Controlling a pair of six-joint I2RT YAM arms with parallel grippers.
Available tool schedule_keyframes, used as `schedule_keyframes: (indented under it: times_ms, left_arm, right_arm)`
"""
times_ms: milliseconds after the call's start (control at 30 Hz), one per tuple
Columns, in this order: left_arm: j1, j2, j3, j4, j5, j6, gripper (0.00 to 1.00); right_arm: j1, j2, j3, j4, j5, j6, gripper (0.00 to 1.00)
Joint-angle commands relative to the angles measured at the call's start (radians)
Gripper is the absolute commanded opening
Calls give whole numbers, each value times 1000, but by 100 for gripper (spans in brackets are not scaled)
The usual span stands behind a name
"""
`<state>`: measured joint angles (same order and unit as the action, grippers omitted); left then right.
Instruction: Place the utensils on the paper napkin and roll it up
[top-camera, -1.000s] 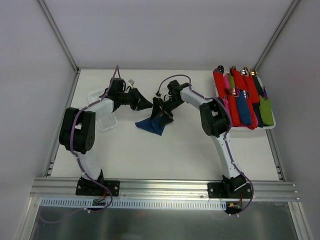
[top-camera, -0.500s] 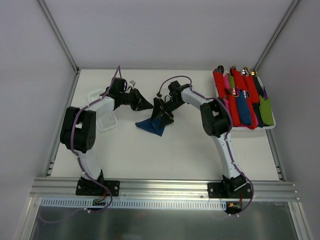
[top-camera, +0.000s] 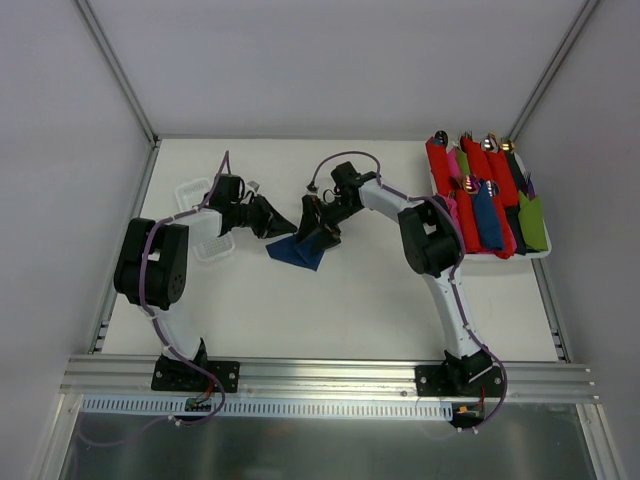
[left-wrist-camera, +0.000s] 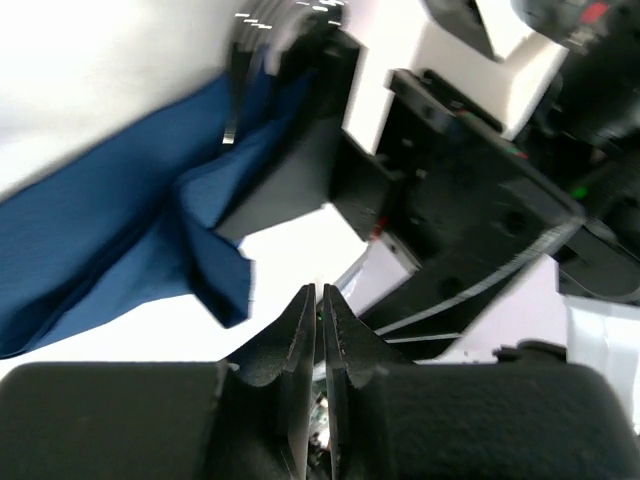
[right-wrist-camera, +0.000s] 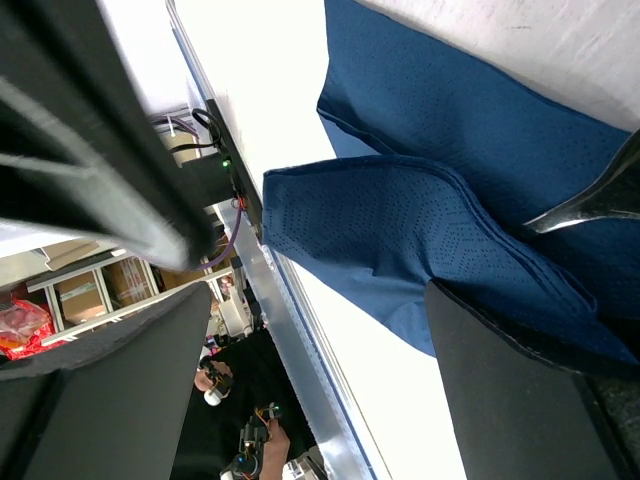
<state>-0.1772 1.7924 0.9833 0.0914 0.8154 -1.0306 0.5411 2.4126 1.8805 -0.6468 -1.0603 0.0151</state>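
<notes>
Napkin (top-camera: 296, 251), dark blue, lies on the table (top-camera: 350, 300) a little left of centre. It is rumpled rather than flat, with one flap folded over and standing up in a soft ridge. It sits right between the two grippers, which meet over its far edge.

The left gripper (left-wrist-camera: 316, 300) has its fingers pressed together with nothing between them (the paper's edge is just beyond the tips, not caught). It looks placed to nudge or pin the paper rather than grip it.

The right gripper (right-wrist-camera: 310, 380) has its fingers spread wide on either side of the raised fold, without visibly clamping it. That stance would suit tucking the flap over to start the roll.

The shiny end of a utensil (right-wrist-camera: 590, 205) pokes out beside the fold, so at least one piece seems to lie on the paper. I cannot tell whether both do. By the look of it, the rolling has barely begun.

Finished coloured rolls (top-camera: 480, 210) lie in a tray (top-camera: 545, 255) at the far right, well apart.
</notes>
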Motion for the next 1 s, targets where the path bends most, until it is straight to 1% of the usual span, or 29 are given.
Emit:
schedule_keyframes:
  times_ms: [0, 133, 333, 367, 467, 567, 633, 967]
  left_arm:
    - [-13, 2, 54, 50, 65, 3, 8]
    - [-36, 35, 95, 24, 87, 18, 8]
    - [-91, 94, 153, -119, 71, 72, 7]
    - [-100, 105, 160, -166, 64, 90, 5]
    - [-104, 107, 156, -215, 27, 125, 3]
    - [-102, 114, 167, -304, -10, 171, 0]
    - [-104, 117, 175, -353, -25, 197, 0]
    - [-99, 136, 181, -469, -128, 265, 0]
  right_arm:
    - [5, -47, -15, 42, 59, -20, 93]
    - [5, -50, -12, 41, 65, -20, 94]
    - [7, -55, -12, 42, 69, -18, 94]
    - [7, -55, -12, 42, 69, -18, 95]
    - [7, -56, -12, 42, 72, -18, 95]
    - [7, -58, -12, 42, 72, -18, 95]
    - [8, -60, -14, 42, 77, -18, 95]
    - [8, -89, -8, 41, 39, -18, 94]
